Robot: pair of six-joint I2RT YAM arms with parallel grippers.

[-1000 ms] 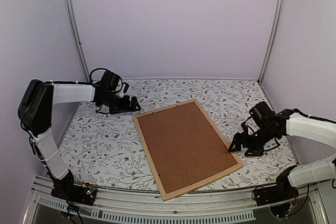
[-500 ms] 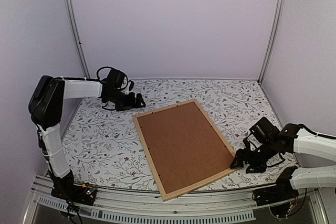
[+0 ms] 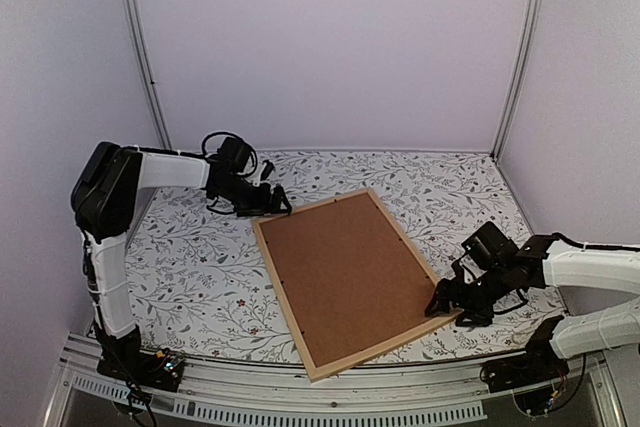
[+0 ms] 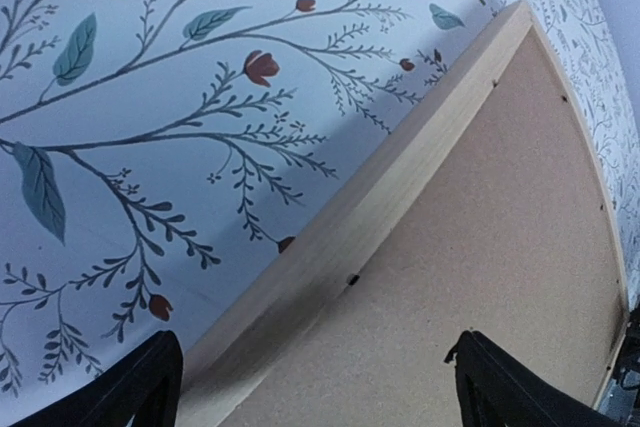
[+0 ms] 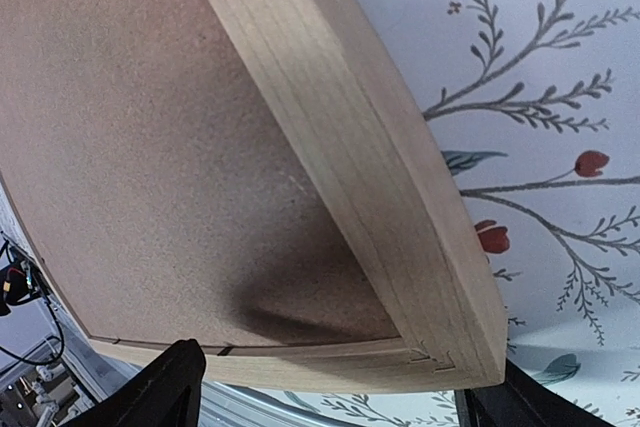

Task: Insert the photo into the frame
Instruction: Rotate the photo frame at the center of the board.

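With left jaws and right jaws wide open, empty, at opposite corners of the frame, risks twisting it on the surface by uneven closing.

Left claw and right claw have reached opposite frame corners.
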